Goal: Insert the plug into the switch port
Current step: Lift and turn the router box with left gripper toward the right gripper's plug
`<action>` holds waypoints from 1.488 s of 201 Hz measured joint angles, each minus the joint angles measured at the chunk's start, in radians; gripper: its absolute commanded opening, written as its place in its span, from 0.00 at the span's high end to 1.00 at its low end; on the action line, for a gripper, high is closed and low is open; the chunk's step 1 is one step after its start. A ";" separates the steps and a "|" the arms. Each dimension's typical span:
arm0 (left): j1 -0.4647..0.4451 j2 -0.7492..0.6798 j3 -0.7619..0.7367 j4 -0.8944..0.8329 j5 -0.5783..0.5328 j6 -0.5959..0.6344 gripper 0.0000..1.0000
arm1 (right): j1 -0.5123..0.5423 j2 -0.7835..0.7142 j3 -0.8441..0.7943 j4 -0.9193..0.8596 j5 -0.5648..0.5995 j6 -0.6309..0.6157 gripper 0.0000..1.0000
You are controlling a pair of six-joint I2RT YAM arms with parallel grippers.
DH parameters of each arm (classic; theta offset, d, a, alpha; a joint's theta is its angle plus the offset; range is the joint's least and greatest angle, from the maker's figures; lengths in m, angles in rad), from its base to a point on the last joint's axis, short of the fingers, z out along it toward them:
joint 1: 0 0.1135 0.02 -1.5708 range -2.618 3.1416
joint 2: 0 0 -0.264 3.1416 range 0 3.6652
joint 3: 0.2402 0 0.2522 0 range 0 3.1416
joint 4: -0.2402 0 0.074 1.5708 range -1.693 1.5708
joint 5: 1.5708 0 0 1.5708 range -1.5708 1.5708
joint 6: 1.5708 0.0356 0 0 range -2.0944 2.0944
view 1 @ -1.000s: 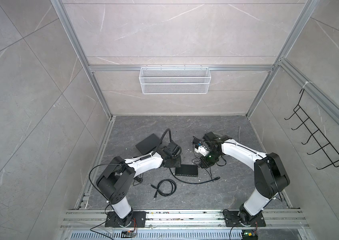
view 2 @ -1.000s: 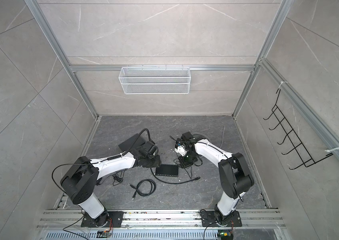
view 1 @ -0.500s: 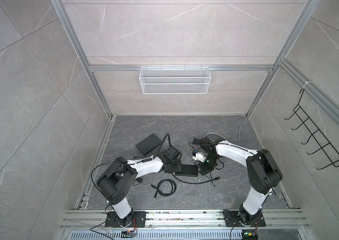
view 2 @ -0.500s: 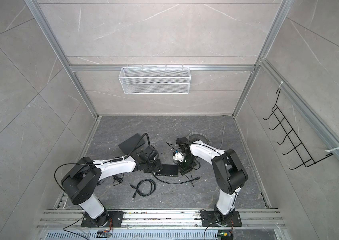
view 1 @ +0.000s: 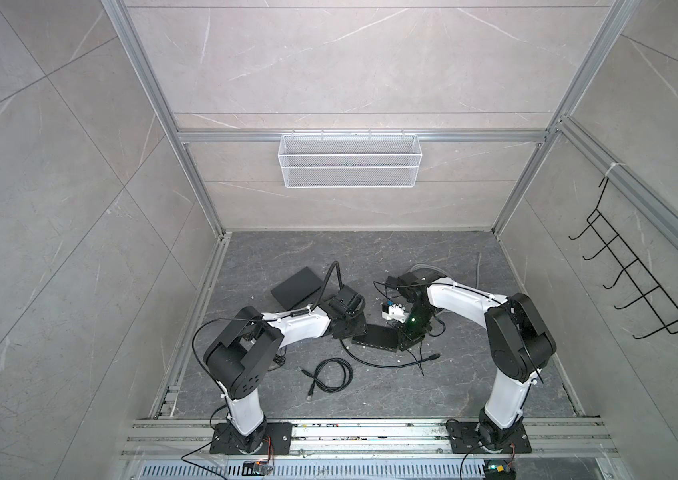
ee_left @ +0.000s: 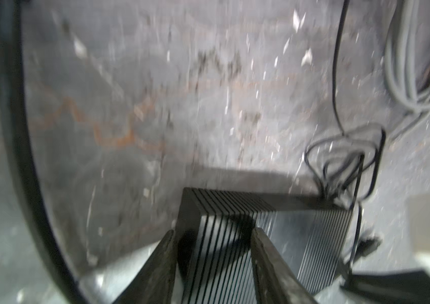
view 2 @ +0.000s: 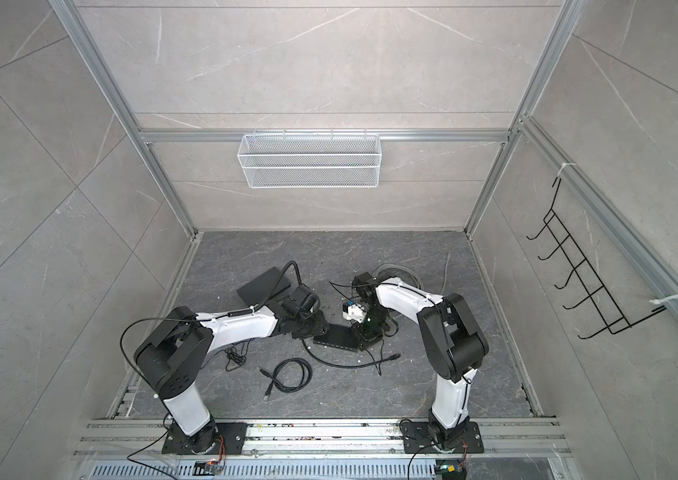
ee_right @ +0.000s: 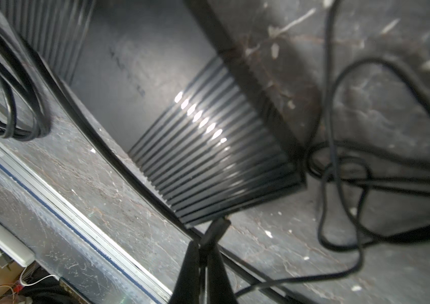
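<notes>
A: Where is the plug?
B: The black plug [ee_right: 216, 227] is pinched between the closed fingers [ee_right: 185, 276] of the right gripper [ee_right: 202, 246]. Its tip sits right at a corner of the switch [ee_right: 208, 147], at the switch's right end. I cannot tell whether it touches, and no port shows in the right wrist view.
A: And the switch itself?
B: It is a flat black box with ribbed ends. It lies on the dark floor [view 1: 370, 257], about midway between left and right and toward the near side.
A: The other arm?
B: The left gripper [ee_left: 214, 230] sits over the switch's left end with its fingers partly apart. One is off the end edge, the other above the ribbed top. Contact is too blurred to judge.
A: Around them?
B: A thin black cable [ee_right: 340, 171] tangles just right of the switch. A coiled black cable [view 1: 331, 376] lies nearer, to the left. A second flat black box [view 1: 298, 284] lies farther off on the left, and grey cable loops [ee_left: 403, 65] lie beyond the right gripper.
</notes>
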 measured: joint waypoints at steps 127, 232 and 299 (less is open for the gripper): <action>0.193 0.192 0.343 -0.121 0.023 0.232 0.53 | -0.090 0.130 0.248 0.042 -0.062 -0.118 0.95; 0.198 0.148 0.428 -0.274 0.079 0.446 0.53 | -0.139 -0.154 -0.154 0.338 -0.060 -0.476 0.93; 0.246 0.214 0.459 -0.275 0.141 0.477 0.53 | -0.113 -0.153 -0.239 0.659 -0.013 -0.592 0.93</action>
